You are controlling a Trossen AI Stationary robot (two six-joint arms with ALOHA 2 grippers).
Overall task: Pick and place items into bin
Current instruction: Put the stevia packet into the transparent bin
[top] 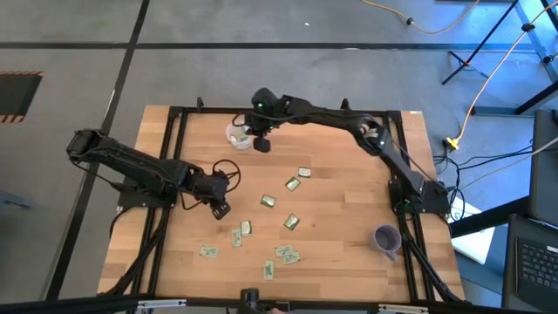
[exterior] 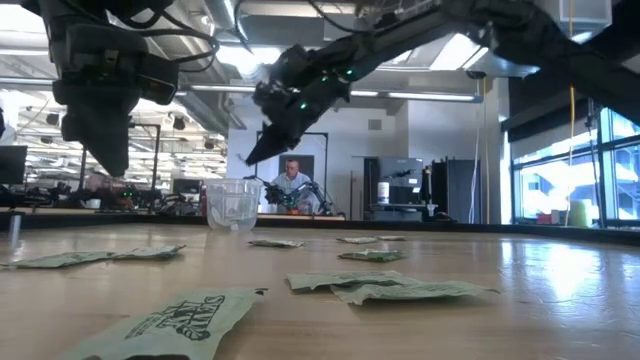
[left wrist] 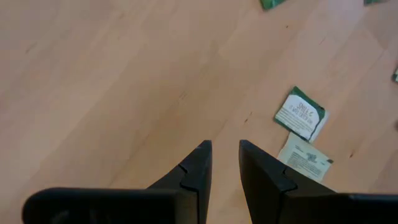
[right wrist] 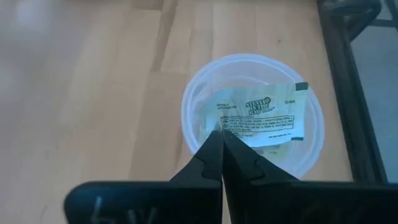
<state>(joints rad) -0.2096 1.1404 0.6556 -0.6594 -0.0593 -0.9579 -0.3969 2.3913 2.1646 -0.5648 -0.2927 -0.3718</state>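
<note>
Right gripper (right wrist: 221,134), jaws clamped on a packet (right wrist: 261,121), holds it over the cup (right wrist: 193,99). Left gripper (left wrist: 225,149) slightly apart, empty, above the table (left wrist: 93,74).

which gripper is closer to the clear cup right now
Right. The right gripper hangs just over the clear cup, pinching a packet. The left gripper is well away, mid-table.
</note>
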